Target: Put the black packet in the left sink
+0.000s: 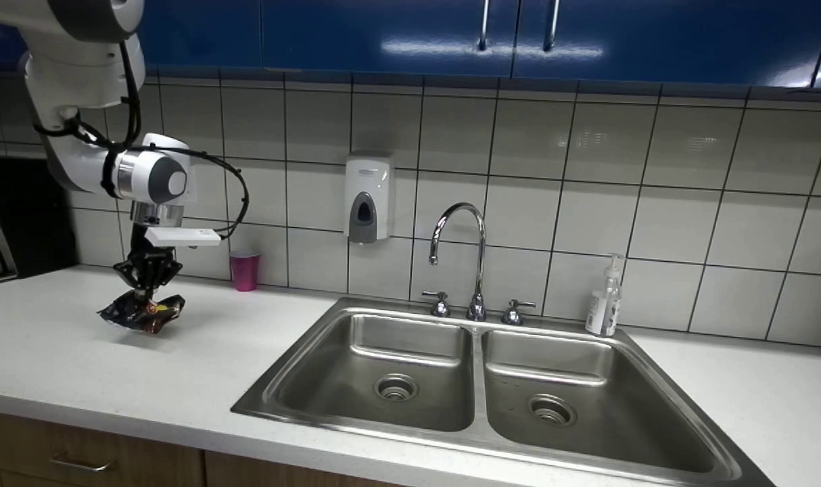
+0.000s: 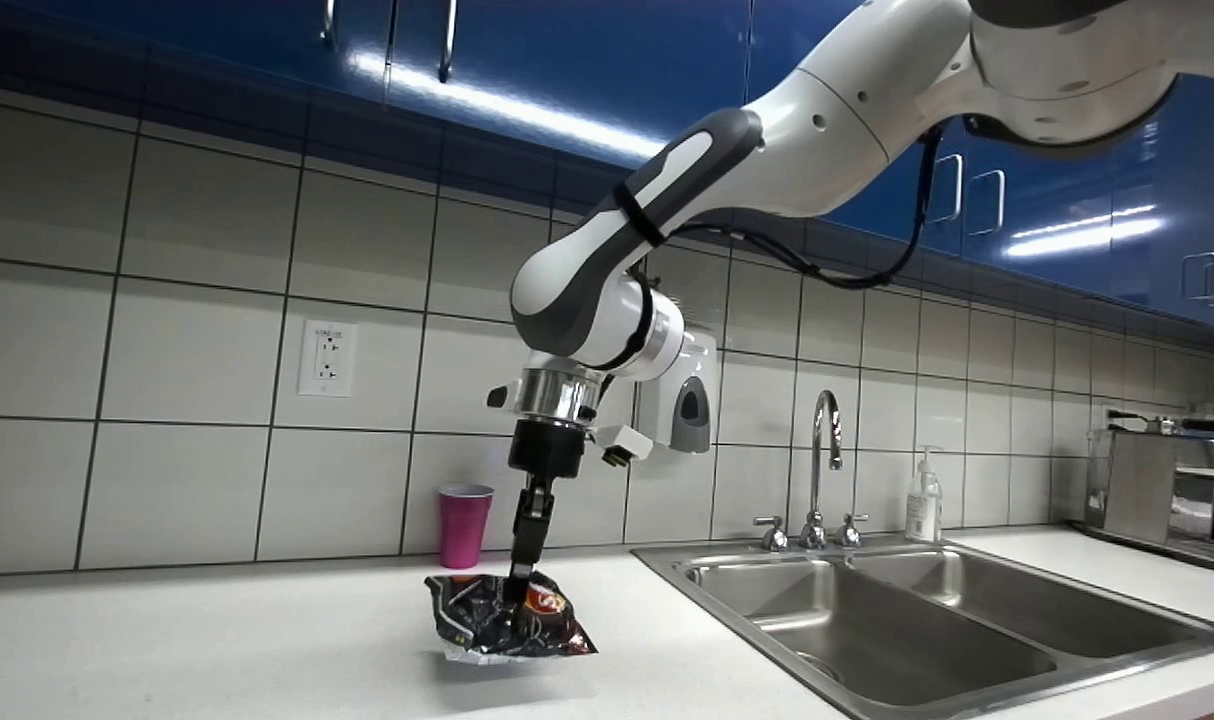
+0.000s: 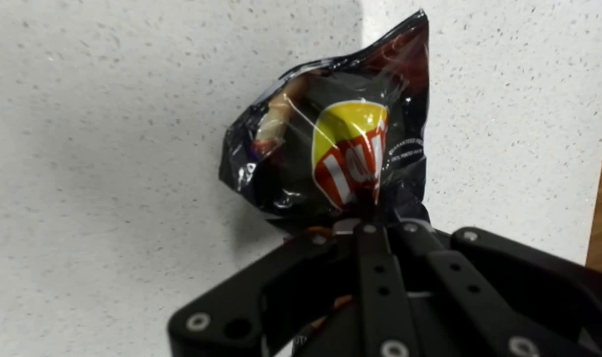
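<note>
I had the black packet (image 3: 331, 144) pinched in the end effector (image 2: 517, 592) above the table (image 2: 217, 645), its move into the left sink (image 1: 336, 385) remaining.

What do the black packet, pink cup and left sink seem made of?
The black packet: glossy, probably plastic film, from its creases and highlights. The pink cup: smooth, perhaps plastic, from its even colour and pale inside; paper is possible. The left sink: satin metal, probably stainless steel, from its grey, blurred reflections.
</note>
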Robot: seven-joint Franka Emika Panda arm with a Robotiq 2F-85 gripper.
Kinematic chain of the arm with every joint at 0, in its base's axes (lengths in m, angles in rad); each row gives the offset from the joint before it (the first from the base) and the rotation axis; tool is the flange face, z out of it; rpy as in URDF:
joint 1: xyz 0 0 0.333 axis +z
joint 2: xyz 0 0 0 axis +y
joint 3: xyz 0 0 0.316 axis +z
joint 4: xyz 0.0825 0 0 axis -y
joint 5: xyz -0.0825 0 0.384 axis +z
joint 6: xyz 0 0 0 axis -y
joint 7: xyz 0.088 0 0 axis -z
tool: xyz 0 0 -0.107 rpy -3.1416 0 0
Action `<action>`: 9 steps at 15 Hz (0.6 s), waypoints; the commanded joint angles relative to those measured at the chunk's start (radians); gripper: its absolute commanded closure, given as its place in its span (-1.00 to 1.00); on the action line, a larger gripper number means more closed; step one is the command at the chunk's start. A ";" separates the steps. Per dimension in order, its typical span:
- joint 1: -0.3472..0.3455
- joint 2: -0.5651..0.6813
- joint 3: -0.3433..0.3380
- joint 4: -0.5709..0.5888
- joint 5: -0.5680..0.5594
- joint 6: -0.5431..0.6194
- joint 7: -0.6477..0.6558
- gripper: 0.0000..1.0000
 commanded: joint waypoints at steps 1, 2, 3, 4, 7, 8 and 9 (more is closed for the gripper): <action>-0.037 -0.122 -0.014 -0.082 0.026 -0.017 0.094 1.00; -0.046 -0.145 -0.022 -0.097 0.029 -0.021 0.117 1.00; -0.054 -0.170 -0.033 -0.115 0.030 -0.022 0.143 1.00; -0.064 -0.195 -0.046 -0.137 0.031 -0.026 0.168 1.00; -0.090 -0.257 -0.088 -0.195 0.023 -0.037 0.244 1.00; -0.099 -0.273 -0.104 -0.216 0.019 -0.035 0.265 1.00; -0.107 -0.286 -0.119 -0.233 0.016 -0.034 0.285 1.00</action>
